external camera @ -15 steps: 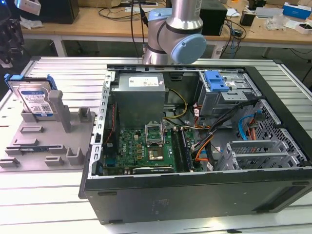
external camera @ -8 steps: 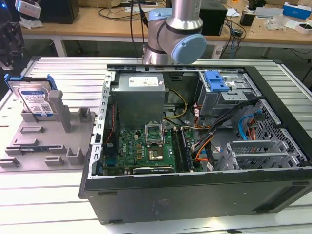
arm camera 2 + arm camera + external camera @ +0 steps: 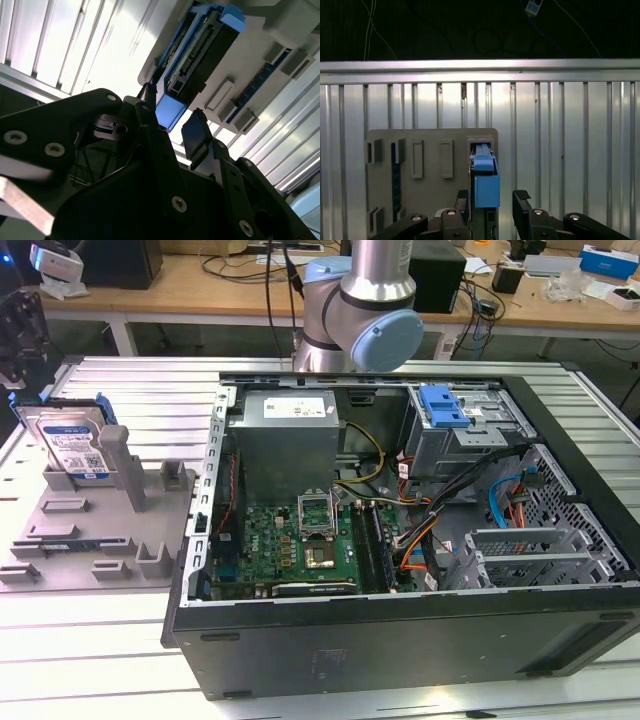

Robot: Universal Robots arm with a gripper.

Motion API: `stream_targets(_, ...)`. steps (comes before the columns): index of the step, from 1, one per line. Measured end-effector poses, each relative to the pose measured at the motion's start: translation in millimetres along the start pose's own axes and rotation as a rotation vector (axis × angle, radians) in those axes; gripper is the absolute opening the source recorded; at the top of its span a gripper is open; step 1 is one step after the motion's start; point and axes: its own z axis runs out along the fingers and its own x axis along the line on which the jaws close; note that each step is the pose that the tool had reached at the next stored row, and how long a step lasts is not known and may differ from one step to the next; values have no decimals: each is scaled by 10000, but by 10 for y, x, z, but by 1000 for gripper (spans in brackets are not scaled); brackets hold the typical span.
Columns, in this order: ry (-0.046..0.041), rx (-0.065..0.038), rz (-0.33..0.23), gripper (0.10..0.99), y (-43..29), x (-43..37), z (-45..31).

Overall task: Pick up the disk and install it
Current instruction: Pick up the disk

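- Nearest the lens in the first wrist view, the gripper (image 3: 492,206) has its jaws spread wide, and nothing is clamped in them.
- Between its dark fingers (image 3: 522,210) shows the blue end of the disk (image 3: 483,172), seen edge-on. Whether the pads are level with that end or short of it, I cannot tell.
- The disk stands on edge at one corner of the grey fixture plate (image 3: 430,150), held upright among the plate's posts (image 3: 118,460). In the exterior view its labelled face is in sight.
- An open computer case (image 3: 400,640) sits just beside the plate, on the exterior view's right of it.
- Handling, as a judgement: the disk is likely rigid, weighty for its thinness, and sensitive to knocks. Its blue plastic carrier frame looks smooth and may slip or flex a little under pressure.
- The best hold is probably across the thin dimension, at the end farthest from the plate, with the pads flat on both faces and pulling straight away from the plate.
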Motion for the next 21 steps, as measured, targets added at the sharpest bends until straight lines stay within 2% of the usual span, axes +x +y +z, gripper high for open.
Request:
stream_targets(5, 0, 0, 0, 482, 6, 8, 55)
stream_targets(21, 0, 0, -1, 482, 17, 44, 163)
